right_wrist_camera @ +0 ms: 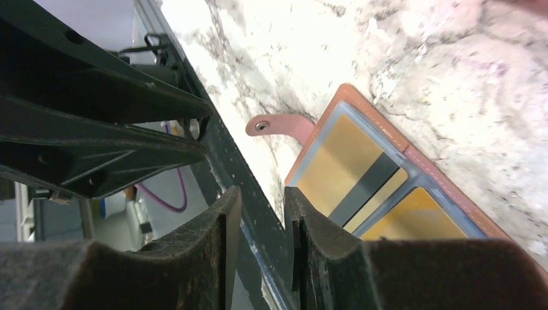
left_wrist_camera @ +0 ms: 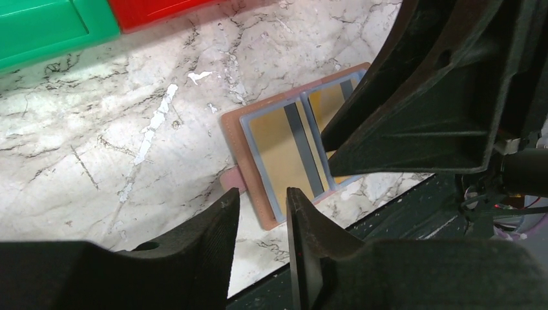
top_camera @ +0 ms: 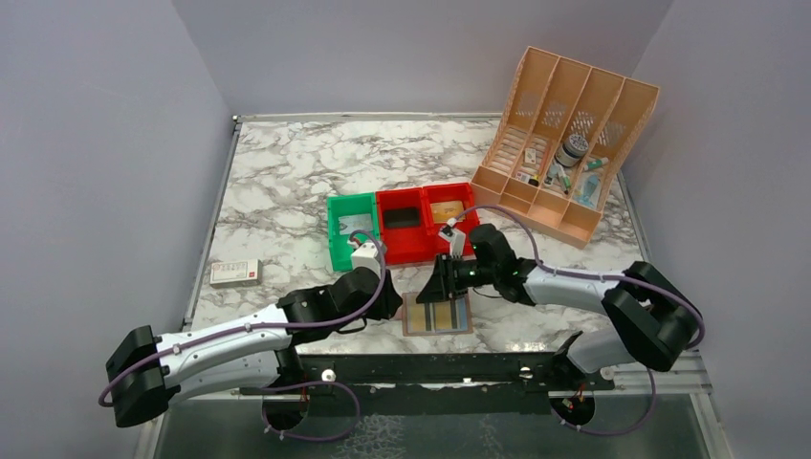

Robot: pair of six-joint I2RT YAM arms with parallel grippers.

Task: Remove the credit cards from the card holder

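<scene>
Lying open and flat at the 6 o'clock edge of the table [top_camera: 287, 182]: holder [top_camera: 438, 316], gold cards [left_wrist_camera: 284, 145] with dark stripes in both pockets. At its 9 o'clock, left gripper [left_wrist_camera: 262, 200], parted only a narrow slit, gripping nothing, tips just beside the holder's edge. At its 12 o'clock, right gripper [right_wrist_camera: 262, 197], parted as narrowly, likewise gripping nothing. Farther toward 12 o'clock, green bin [top_camera: 351, 229] and red bins [top_camera: 421, 222].
</scene>
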